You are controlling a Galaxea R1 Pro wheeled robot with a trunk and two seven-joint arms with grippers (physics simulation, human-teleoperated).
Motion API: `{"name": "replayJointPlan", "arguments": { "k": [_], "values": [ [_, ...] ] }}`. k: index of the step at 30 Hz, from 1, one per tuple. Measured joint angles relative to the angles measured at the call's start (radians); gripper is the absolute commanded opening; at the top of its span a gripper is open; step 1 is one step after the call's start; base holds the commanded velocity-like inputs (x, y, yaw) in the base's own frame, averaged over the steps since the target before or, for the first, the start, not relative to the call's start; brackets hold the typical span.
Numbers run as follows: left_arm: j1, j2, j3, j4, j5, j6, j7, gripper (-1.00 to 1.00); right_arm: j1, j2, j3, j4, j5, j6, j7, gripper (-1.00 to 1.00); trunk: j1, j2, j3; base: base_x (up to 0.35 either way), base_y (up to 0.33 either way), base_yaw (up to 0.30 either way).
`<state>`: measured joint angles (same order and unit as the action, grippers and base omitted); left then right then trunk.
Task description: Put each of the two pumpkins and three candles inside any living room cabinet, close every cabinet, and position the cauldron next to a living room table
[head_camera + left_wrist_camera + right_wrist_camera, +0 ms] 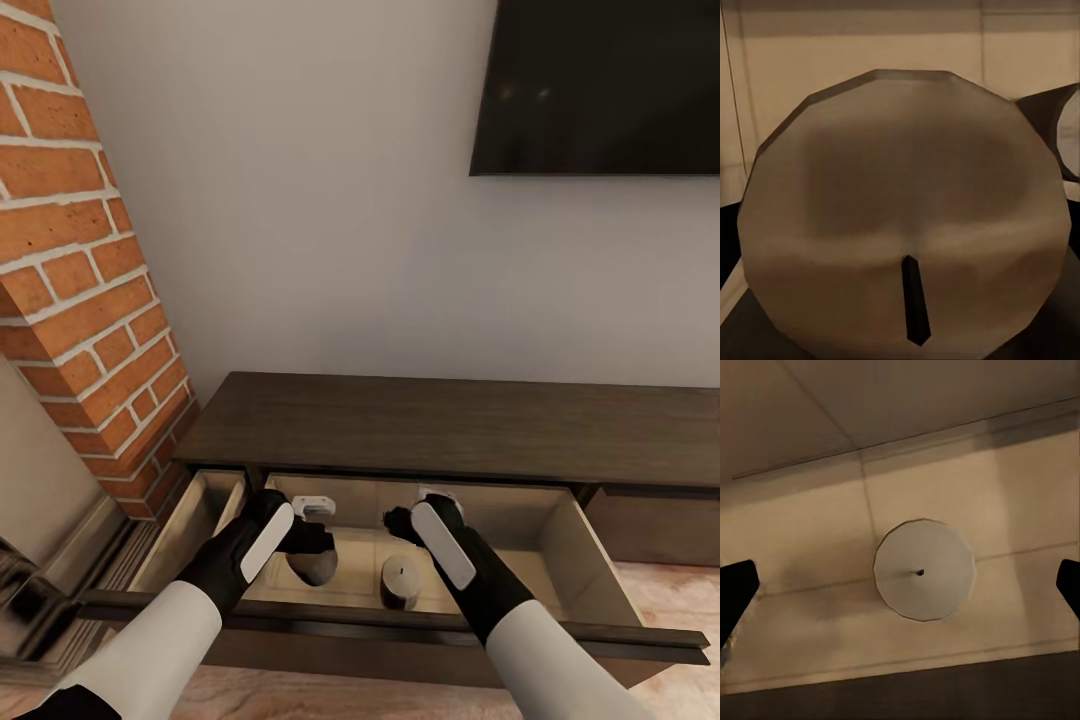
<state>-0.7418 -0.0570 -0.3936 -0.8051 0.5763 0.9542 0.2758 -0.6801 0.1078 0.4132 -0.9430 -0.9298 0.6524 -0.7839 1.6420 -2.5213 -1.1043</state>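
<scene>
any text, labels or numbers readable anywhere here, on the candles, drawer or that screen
None readable.
Candle standing in the open drawer: plain, no label.
Candle at the left gripper: plain top, a dark wick.
Wall screen: blank black.
Cabinet top: bare wood grain.
</scene>
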Motion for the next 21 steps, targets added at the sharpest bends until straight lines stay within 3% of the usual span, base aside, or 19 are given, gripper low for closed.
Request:
{"name": "replayJointPlan", "arguments": {
  "k": [6, 15, 21],
  "values": [
    [0.000, 0.000, 0.000, 0.007, 0.000, 0.002, -0.004, 1.00, 0.005, -0.005, -0.001, -0.083, 0.000, 0.011, -0.005, 1.00, 0.000, 0.000, 0.000, 0.000, 0.000, 0.000],
    [-0.001, -0.010, 0.000, 0.039, 0.000, 0.004, -0.010, 1.00, 0.006, -0.006, -0.003, -0.096, -0.001, 0.014, -0.005, 1.00, 0.000, 0.000, 0.000, 0.000, 0.000, 0.000],
    [-0.002, -0.008, 0.000, 0.043, 0.001, 0.004, -0.052, 1.00, 0.007, -0.007, -0.001, -0.116, -0.003, 0.014, -0.004, 1.00, 0.000, 0.000, 0.000, 0.000, 0.000, 0.000]
  ]
}}
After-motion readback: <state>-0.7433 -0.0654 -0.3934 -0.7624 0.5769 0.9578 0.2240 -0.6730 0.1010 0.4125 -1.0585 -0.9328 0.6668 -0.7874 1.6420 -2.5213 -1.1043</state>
